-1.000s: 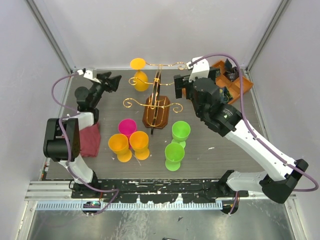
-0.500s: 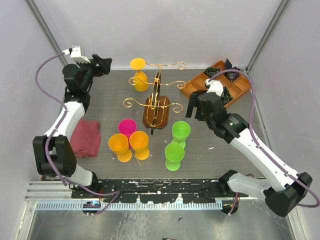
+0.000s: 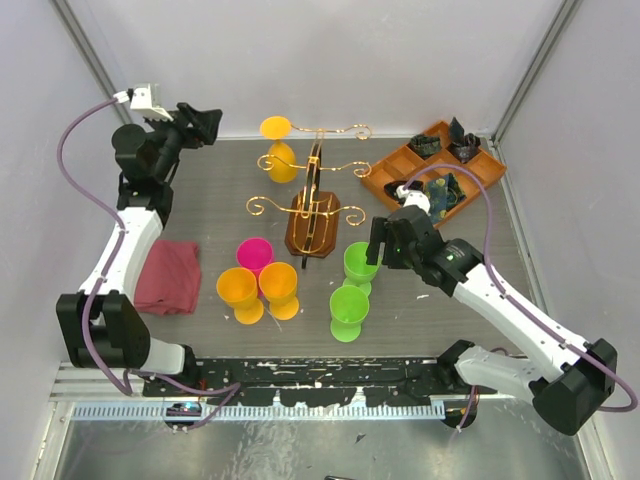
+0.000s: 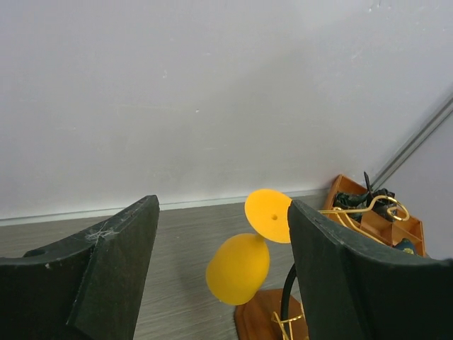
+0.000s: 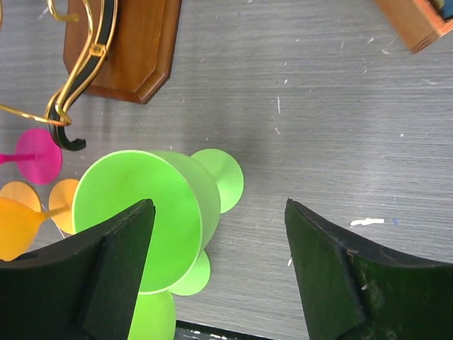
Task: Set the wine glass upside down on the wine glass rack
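Observation:
The wine glass rack (image 3: 312, 228) stands mid-table, a brown wooden base with gold wire arms. A yellow wine glass (image 3: 279, 152) hangs upside down on its back left arm, also seen as a yellow wine glass (image 4: 238, 268) in the left wrist view. Two green glasses (image 3: 361, 263) (image 3: 349, 308), two orange ones (image 3: 238, 291) (image 3: 280, 286) and a pink one (image 3: 254, 253) stand upright in front. My right gripper (image 3: 378, 243) (image 5: 219, 205) is open over the rear green glass (image 5: 156, 205), whose rim sits by the left finger. My left gripper (image 3: 207, 124) (image 4: 223, 212) hangs open and empty, high at the back left.
An orange compartment tray (image 3: 388, 167) with dark items sits at the back right. A red cloth (image 3: 168, 277) lies at the left edge. White walls close in on three sides. The rack's base (image 5: 124, 49) lies just beyond the right gripper.
My right arm swung from beside the rack's back right forward to the green glass, its jaws narrowing a little. My left arm rose and pulled back to the rear left corner.

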